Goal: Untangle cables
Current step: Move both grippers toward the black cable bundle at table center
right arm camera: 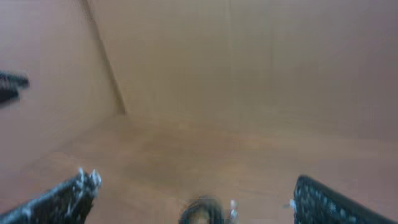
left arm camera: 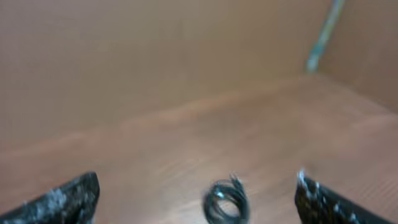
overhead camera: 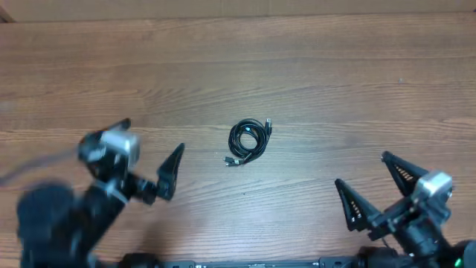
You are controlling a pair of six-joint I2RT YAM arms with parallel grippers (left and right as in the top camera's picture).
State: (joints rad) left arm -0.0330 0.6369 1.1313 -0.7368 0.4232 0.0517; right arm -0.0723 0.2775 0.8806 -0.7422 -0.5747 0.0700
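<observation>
Cables lie in one tight coil mid-bench, well apart from every edge. Left gripper toward near-left corner, right gripper toward near-right; both released, empty. Advice: pinch a plug end, pin the coil, draw slowly.

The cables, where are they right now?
In the overhead view the cables lie coiled at the centre of the table, between the left gripper and right gripper, touching neither.
</observation>
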